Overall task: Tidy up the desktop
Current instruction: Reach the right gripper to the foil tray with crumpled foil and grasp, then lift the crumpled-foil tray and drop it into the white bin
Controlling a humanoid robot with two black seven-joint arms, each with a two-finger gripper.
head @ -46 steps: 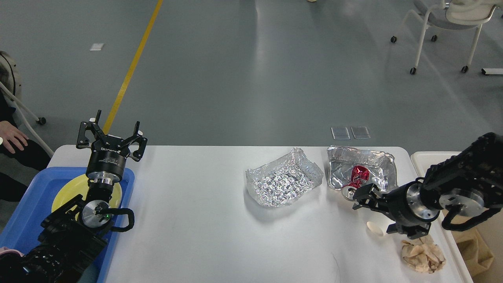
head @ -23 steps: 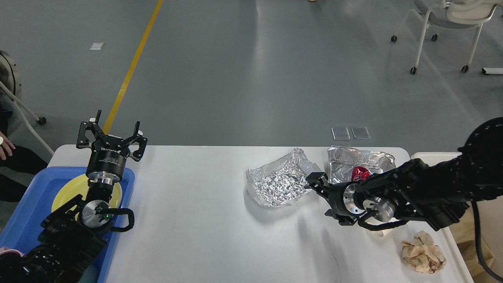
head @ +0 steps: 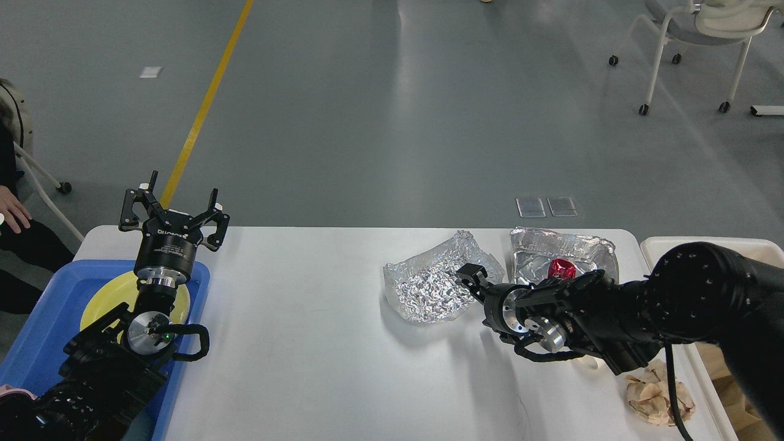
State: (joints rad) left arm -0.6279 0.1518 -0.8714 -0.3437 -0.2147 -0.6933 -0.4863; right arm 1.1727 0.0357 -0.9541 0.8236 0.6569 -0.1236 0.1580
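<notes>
The white desktop [head: 318, 343] holds a crumpled foil sheet [head: 432, 288] at centre right and a foil tray [head: 579, 254] with a crushed red can [head: 560, 268] in it. A crumpled brown paper wad [head: 655, 392] lies near the front right corner. My right gripper [head: 468, 278] reaches in from the right and sits at the foil sheet's right edge; it is dark and end-on, so its fingers cannot be told apart. My left gripper [head: 173, 211] points about level, toward the far side, above the table's far left corner, open and empty.
A blue tray [head: 37, 331] with a yellow plate [head: 113, 297] stands at the left, partly under my left arm. A cream bin [head: 680, 245] is beside the table's right edge. A person's hand [head: 13, 214] shows at the far left. A wheeled chair [head: 692, 37] stands far back right.
My right arm has swept left across the table, from the front right by the paper wad to the right edge of the foil sheet. The left arm has not moved.
</notes>
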